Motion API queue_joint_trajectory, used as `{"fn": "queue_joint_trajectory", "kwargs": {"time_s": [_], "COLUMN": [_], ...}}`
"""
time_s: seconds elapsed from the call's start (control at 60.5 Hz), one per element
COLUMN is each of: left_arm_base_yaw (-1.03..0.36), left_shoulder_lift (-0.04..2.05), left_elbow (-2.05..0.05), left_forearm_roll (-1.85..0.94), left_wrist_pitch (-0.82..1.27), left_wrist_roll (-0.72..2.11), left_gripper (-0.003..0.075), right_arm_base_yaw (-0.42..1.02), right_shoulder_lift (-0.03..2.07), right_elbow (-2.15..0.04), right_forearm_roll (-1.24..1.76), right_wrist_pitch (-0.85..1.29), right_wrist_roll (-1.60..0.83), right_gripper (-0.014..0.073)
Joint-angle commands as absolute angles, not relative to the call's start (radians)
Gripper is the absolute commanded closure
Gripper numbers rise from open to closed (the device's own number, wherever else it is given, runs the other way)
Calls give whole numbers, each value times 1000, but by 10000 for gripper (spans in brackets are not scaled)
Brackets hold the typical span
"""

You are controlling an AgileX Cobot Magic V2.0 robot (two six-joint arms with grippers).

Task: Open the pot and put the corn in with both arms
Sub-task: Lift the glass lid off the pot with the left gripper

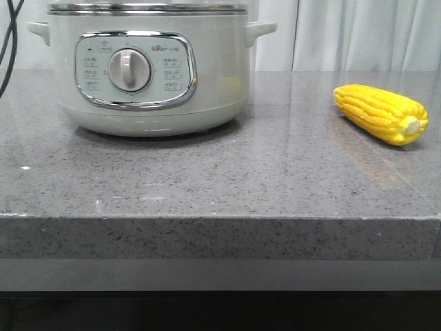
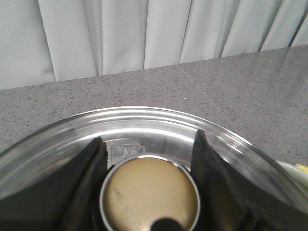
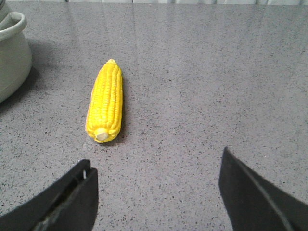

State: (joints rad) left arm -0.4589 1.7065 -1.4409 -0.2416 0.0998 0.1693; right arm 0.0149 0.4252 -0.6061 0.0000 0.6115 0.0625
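Note:
The pale mint-white pot (image 1: 148, 69) stands at the back left of the counter with its steel-rimmed lid (image 1: 148, 8) on. In the left wrist view my left gripper (image 2: 148, 137) sits over the glass lid (image 2: 144, 120), its two fingers tight against either side of the round lid knob (image 2: 149, 192). The yellow corn (image 1: 380, 114) lies on the counter to the right of the pot, its stub end toward the front. In the right wrist view my right gripper (image 3: 156, 159) is open and empty above the counter, short of the corn (image 3: 106, 101) and a little to one side. Neither gripper shows in the front view.
The grey speckled counter (image 1: 220, 179) ends in a front edge near the camera. A white curtain (image 1: 358, 34) hangs behind it. A black cable (image 1: 8, 41) hangs at the far left. The pot's side handle (image 3: 12, 21) shows beside the corn in the right wrist view.

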Motion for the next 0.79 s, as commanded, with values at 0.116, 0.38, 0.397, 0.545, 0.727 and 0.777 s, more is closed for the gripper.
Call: {"fn": "queue_joint_trajectory", "kwargs": {"time_s": [0.116,0.38,0.397,0.545,0.727,0.777], "left_arm_base_yaw": [-457,-457,-457,-457,-455,-443], "left_shoulder_lift": [1633,1550,1540,1460,1354,1327], "left_elbow": [-1555,-1597,-1597,-1597,-1587,-1571], "left_forearm_roll": [-247,-246,-246,-225,-171,-171], "left_wrist_pitch": [0,56,66,174,308,329], "left_wrist_roll": [167,167,167,167,167,167], "left_gripper": [586,586,586,586,586,586], "right_arm_base_yaw": [8,8,8,8,8,8], "right_shoulder_lift": [440,440,440,440,440,440], "right_elbow": [-641,-641,-641,-641,-641,-641], "right_forearm_roll": [-7,-7,-7,-7,-7,-7], "right_wrist_pitch": [539,539,539,539,539,539], "right_wrist_roll": [52,52,52,52,52,52], "right_gripper": [52,52,52,52,52,52]}}
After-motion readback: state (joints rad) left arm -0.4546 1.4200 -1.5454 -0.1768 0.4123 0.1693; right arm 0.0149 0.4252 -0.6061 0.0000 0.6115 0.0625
